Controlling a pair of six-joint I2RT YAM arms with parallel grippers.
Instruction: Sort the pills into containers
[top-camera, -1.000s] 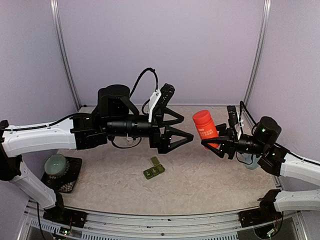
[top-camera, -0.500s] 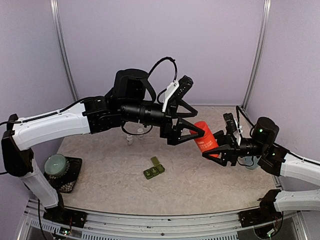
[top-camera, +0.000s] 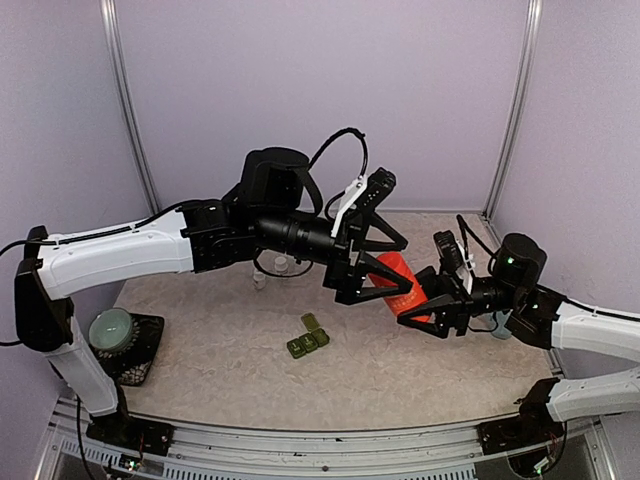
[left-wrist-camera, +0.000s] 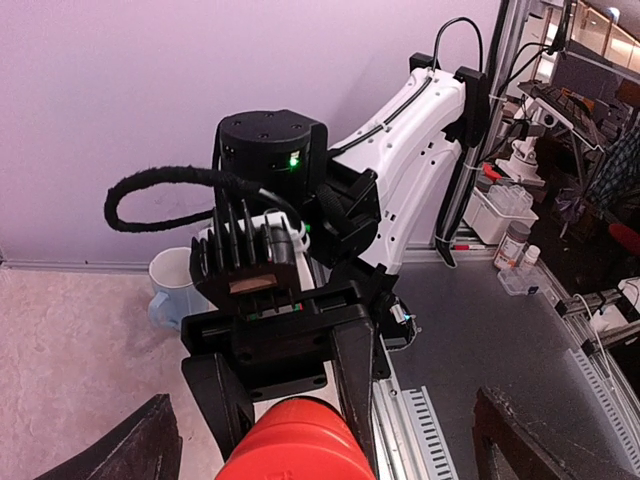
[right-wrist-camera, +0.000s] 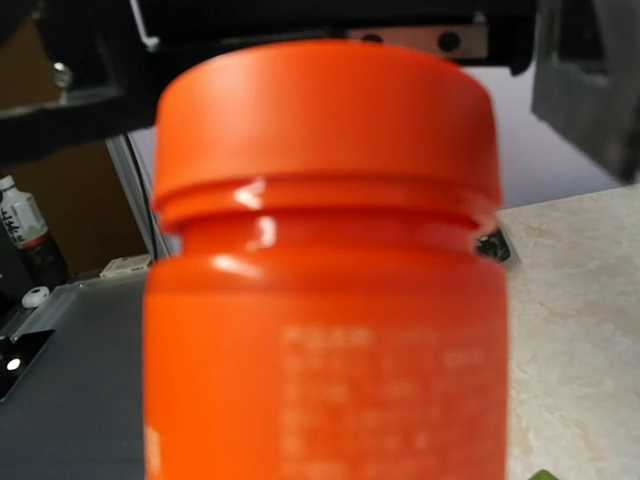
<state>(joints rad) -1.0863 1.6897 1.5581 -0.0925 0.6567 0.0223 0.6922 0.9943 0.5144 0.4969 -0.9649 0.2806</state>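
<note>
An orange bottle (top-camera: 393, 272) with an orange cap (right-wrist-camera: 325, 120) is held above the table, tilted toward the left. My right gripper (top-camera: 425, 300) is shut on its body, and its black fingers (left-wrist-camera: 360, 380) flank the bottle (left-wrist-camera: 295, 445) in the left wrist view. My left gripper (top-camera: 400, 268) is open, with one finger on each side of the cap and a gap to each. The dark green containers (top-camera: 308, 338) lie on the table below and to the left. No pills show.
Two small white vials (top-camera: 262, 277) stand behind the left arm. A green-topped object on a black base (top-camera: 113, 330) sits at the near left edge. A pale blue mug (left-wrist-camera: 172, 285) stands beside the right arm. Metal posts frame the back corners.
My left arm has swung right and forward, so its open fingers now straddle the cap. The right gripper has brought the bottle lower and leftward, tilting it toward the left gripper.
</note>
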